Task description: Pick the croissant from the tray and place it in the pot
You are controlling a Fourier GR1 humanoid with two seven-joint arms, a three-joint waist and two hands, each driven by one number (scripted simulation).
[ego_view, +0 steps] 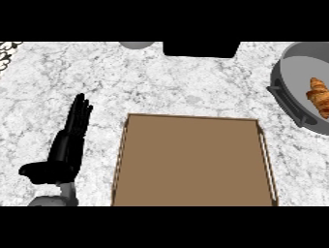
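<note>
You see the croissant lying inside the pot on the counter, at 2 o'clock from the tray. Left hand at the tray's 9 o'clock, fingers straight, holding nothing.

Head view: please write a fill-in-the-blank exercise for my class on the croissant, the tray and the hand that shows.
1. The croissant lies inside the ____.
2. The flat tray beside the hand is coloured ____.
3. That hand, the only one showing, is the robot's ____ one.

Missing words: pot; brown; left.
</note>
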